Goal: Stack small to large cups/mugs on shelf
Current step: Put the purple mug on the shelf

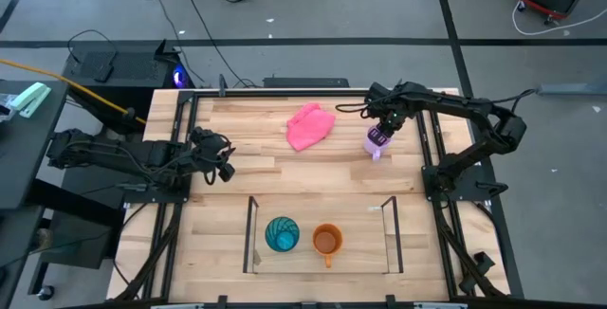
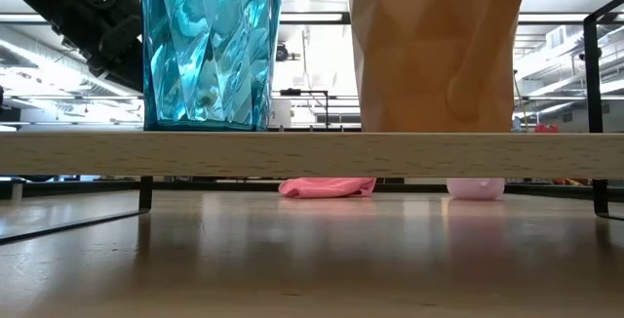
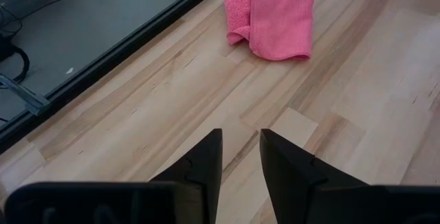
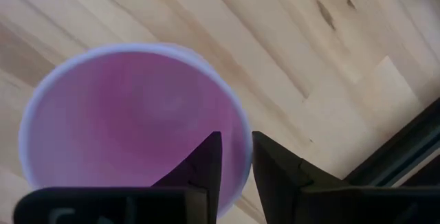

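Observation:
The lilac-purple mug (image 1: 377, 144) stands on the table at the far right; its base also shows in the low view (image 2: 475, 189). My right gripper (image 1: 381, 131) is over it, open at its rim. The teal-blue tumbler (image 1: 282, 234) and the orange mug (image 1: 327, 241) stand side by side on the shelf's wooden plank (image 2: 312, 152), inside the dark rod frame (image 1: 251, 235). My left gripper (image 1: 226, 163) hovers at the table's left side, open and empty, above bare wood (image 3: 240, 152). My right gripper straddles the lilac mug's wall at the rim (image 4: 242, 157), one finger (image 4: 203, 165) inside the mug and one (image 4: 278, 172) outside. The fingers come from above, pointing down. The mug is upright, its base on the table.
A pink cloth (image 1: 310, 126) lies crumpled at the far middle of the table, left of the lilac mug, and also shows in the left wrist view (image 3: 271, 14). On the shelf there is free plank (image 1: 365, 243) to the right of the orange mug.

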{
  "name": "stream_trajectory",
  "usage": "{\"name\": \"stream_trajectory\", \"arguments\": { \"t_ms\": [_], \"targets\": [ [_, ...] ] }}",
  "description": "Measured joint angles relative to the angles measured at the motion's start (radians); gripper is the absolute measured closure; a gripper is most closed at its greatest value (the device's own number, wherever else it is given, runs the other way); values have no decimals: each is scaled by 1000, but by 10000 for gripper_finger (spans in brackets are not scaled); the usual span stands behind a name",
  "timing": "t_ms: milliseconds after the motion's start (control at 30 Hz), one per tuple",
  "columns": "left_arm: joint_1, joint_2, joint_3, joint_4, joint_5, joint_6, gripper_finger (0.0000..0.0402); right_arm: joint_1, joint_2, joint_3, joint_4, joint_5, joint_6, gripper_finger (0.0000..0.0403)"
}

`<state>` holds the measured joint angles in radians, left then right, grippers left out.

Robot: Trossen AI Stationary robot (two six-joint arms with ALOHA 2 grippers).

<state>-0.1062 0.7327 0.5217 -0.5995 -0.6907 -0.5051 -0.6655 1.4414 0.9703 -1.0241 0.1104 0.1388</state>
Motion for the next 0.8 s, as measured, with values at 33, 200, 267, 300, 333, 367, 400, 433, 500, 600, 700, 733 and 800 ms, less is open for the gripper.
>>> {"name": "stream_trajectory", "arguments": {
  "t_ms": [33, 200, 267, 300, 333, 367, 400, 433, 500, 600, 700, 733, 800],
  "targets": [
    [0, 0, 0, 0, 0, 1, 294, 0, 0, -1, 1, 0, 0, 316],
    [0, 0, 0, 0, 0, 0, 294, 0, 0, -1, 3, -14, -1, 318],
    [0, 0, 0, 0, 0, -1, 294, 0, 0, -1, 4, -14, -2, 322],
    [0, 0, 0, 0, 0, -1, 294, 0, 0, -1, 4, -14, -2, 326],
    [0, 0, 0, 0, 0, -1, 294, 0, 0, -1, 6, -15, -2, 330],
    [0, 0, 0, 0, 0, -2, 294, 0, 0, -1, 7, -15, -1, 335],
    [0, 0, 0, 0, 0, -2, 294, 0, 0, -1, 7, -15, -2, 340],
    [0, 0, 0, 0, 0, -2, 294, 0, 0, -1, 8, -15, -2, 346],
    [0, 0, 0, 0, 0, -2, 294, 0, 0, -1, 11, -17, -2, 358],
    [0, 0, 0, 0, 0, -2, 294, 0, -1, -1, 15, -19, -3, 372],
    [0, 0, 0, 0, 0, -2, 294, 0, -2, 0, 17, -22, -4, 381],
    [0, 0, 0, 0, 0, -2, 294, 0, -2, 0, 18, -22, -4, 383],
    [0, 0, 0, 0, 0, -2, 294, 0, -2, 1, 17, -23, -4, 387]
  ]
}}
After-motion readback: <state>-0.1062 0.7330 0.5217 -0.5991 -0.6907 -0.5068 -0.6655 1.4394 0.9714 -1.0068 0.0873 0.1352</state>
